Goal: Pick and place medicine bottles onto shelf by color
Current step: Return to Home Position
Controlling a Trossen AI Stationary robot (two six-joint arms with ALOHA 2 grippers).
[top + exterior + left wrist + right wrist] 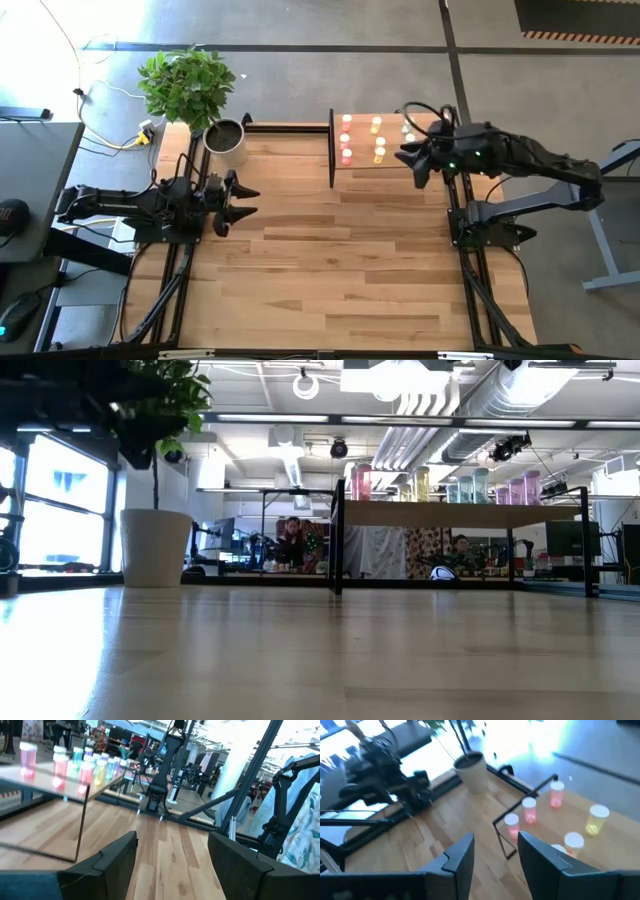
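Bottles sorted on the shelf, both arms off them.

The medicine bottles (378, 142) stand on the shelf (362, 132) at the far edge of the surface (340, 260), grouped in rows. The red-pink ones are at the shelf's left end, the yellow ones are beside them, and a pale green-white one is further right. The low view shows more bottles along the raised board, magenta-tinted ones among them. The right gripper (412, 163) hovers above the shelf's right end, its fingers (460, 857) spread apart and holding nothing. The left gripper (238, 201) hangs over the left side of the surface, near the white plant pot (226, 142) and well apart from the shelf. Its fingers (116, 854) are also spread and empty.
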